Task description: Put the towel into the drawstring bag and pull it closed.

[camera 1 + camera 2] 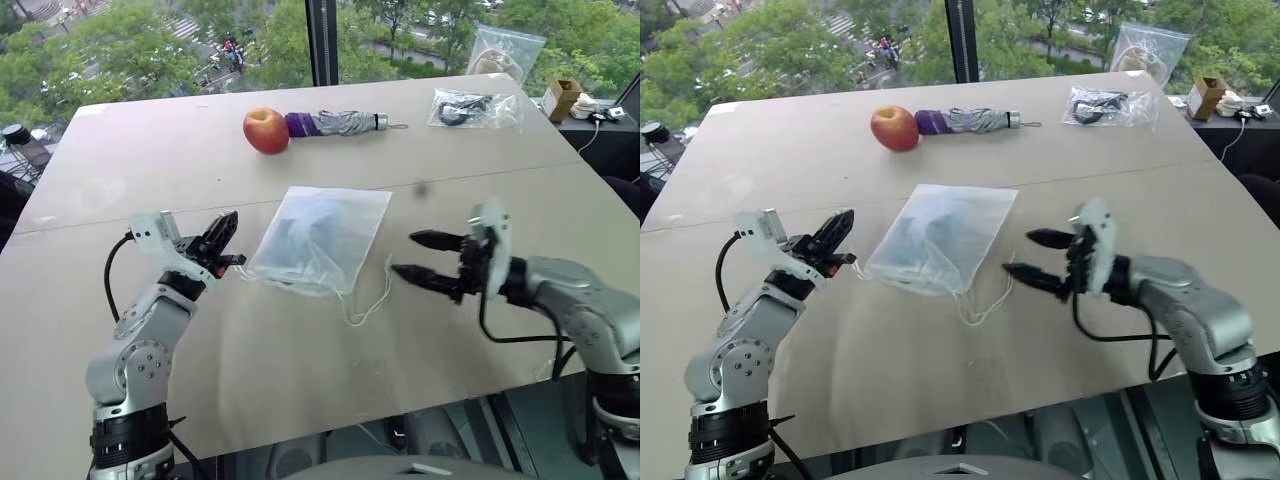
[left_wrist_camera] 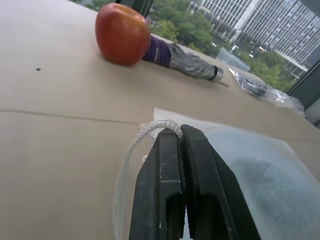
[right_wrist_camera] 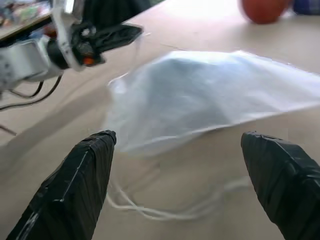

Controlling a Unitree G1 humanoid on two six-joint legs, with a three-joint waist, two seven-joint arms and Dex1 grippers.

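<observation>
On the wide counter (image 1: 300, 360) the drawstring bag (image 1: 325, 238) lies flat near the middle, and I see the towel (image 1: 300, 240) as a dark bluish shape already inside it. So I judge the packing is done and the closing step is now in hand. My left arm reaches forward, about level, and the left pincer (image 1: 222, 240) is clamped shut on a loop of the cord (image 2: 150, 131) at the bag's near left corner. My right arm is bent in from the right side, its right pincer (image 1: 425, 255) pointing toward the bag with the fingers spread wide and holding nothing. The loose cords (image 1: 368, 295) lie between it and the bag; I think the next move must catch them and pull away.
</observation>
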